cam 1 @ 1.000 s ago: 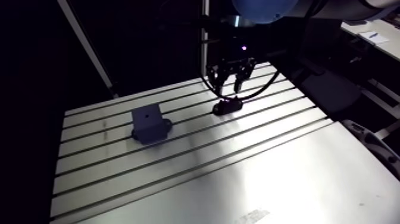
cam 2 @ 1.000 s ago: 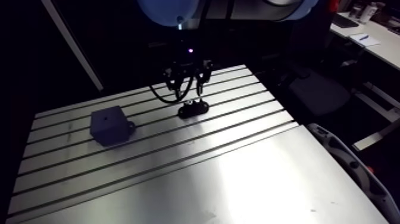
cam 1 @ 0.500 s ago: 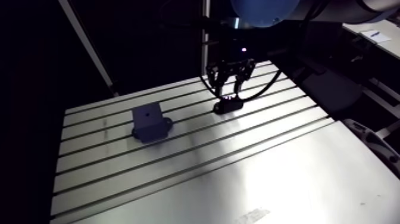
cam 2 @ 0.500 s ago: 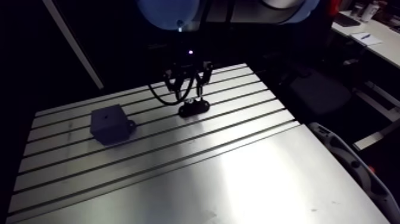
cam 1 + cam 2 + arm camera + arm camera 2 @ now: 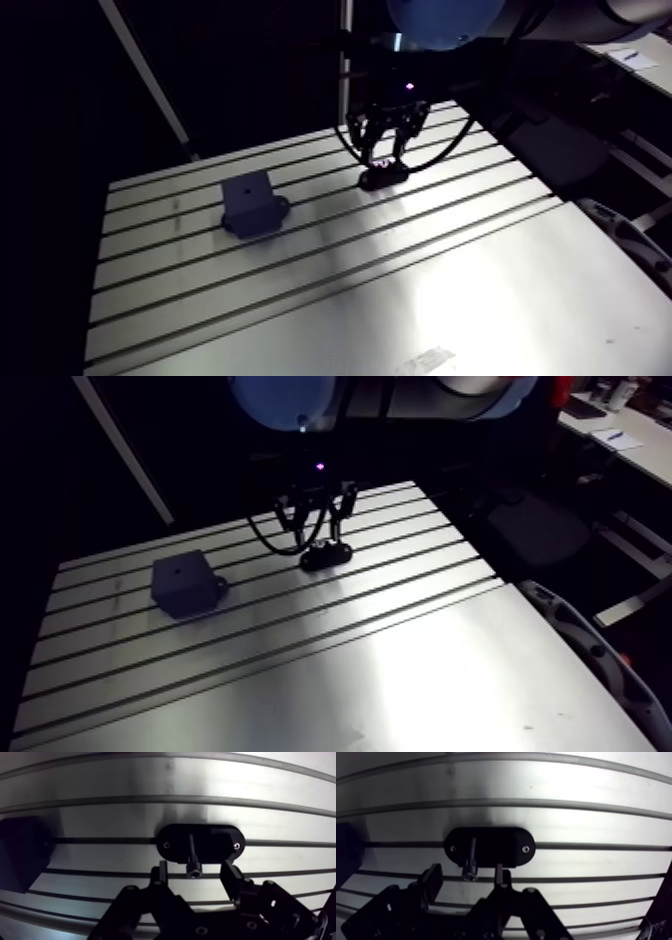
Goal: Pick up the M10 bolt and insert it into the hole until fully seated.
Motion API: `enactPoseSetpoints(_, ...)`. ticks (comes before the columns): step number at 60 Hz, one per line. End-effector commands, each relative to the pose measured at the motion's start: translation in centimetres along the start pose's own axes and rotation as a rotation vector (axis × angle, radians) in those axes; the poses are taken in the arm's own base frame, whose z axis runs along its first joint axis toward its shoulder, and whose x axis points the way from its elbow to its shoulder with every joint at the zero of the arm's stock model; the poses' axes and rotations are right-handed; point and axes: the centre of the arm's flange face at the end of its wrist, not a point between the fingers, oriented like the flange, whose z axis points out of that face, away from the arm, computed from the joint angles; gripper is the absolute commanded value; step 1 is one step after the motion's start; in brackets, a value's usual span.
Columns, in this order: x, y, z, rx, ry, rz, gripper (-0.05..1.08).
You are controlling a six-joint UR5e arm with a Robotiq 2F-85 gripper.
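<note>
Nothing grasped yet: the pincer (image 5: 196,870) hangs open astride the dark steel M10 bolt (image 5: 192,854) in its black oval holder (image 5: 220,844), upper centre of the arm view; the dark holed block (image 5: 250,205), centre-left, stands empty.

In the arm view the table (image 5: 420,290) filled the lower frame; the block (image 5: 250,205) sat on it left of centre; the holder (image 5: 384,177) lay to the block's right, well apart; the gripper (image 5: 386,152) hung just above the holder; in the wrist view the bolt (image 5: 192,854) stood on the holder between the fingers (image 5: 162,871), touching neither.
</note>
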Motion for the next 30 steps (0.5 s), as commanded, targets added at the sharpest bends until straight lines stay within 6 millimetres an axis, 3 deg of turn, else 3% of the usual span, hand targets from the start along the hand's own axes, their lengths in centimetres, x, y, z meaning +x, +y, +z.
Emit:
enactPoseSetpoints(1, -0.02, 0.06, 0.08, 0.000, -0.001, 0.001, 0.39)
enactPoseSetpoints(30, 0.05, 0.02, 0.43, 0.001, -0.008, 0.000, 0.46)
